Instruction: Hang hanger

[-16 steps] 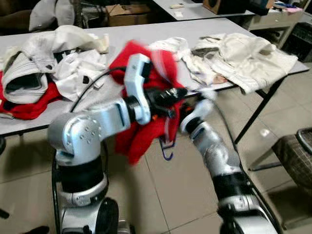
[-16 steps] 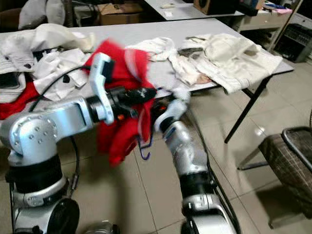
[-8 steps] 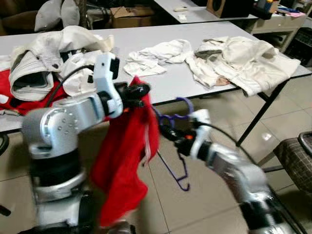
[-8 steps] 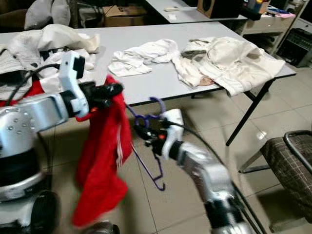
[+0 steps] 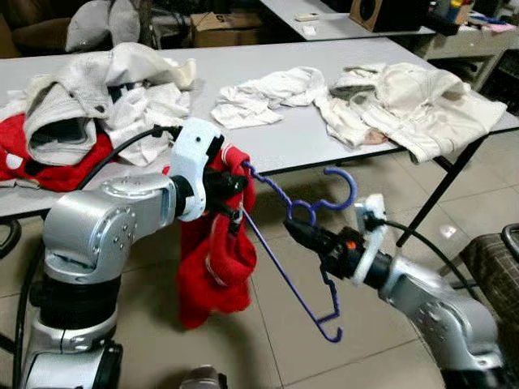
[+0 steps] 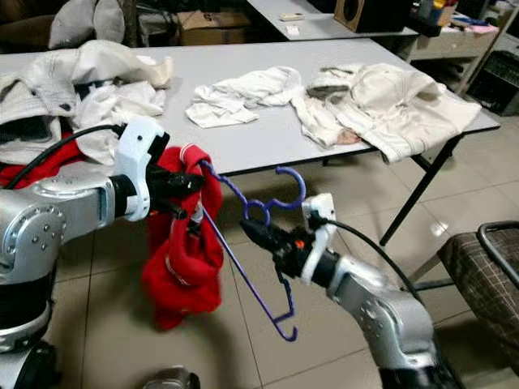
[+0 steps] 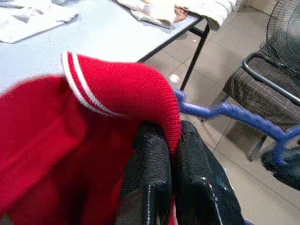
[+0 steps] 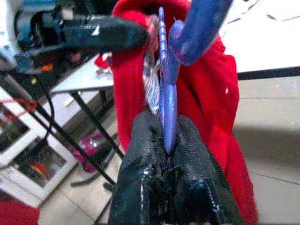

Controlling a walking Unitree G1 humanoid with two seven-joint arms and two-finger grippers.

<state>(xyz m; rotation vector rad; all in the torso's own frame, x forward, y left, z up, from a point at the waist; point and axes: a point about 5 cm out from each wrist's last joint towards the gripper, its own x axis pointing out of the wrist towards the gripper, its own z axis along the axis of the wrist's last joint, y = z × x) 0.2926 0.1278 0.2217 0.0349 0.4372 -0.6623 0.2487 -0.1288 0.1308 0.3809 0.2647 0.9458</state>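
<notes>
Left pincer [image 5: 231, 185] clamping the collar of the red garment [image 5: 212, 259], holding it up just in front of the counter [image 5: 276, 138] edge. Garment hanging below the counter top, over the tiled floor [image 5: 268, 340]. Right pincer [image 5: 293, 232] gripping the purple hanger [image 5: 302, 267] near its neck (hook curling upward, toward the counter). One hanger shoulder reaching into the garment's neck opening, beside the left pincer. White clothes [image 5: 405, 101] lying heaped on the counter, well apart from both pincers.
</notes>
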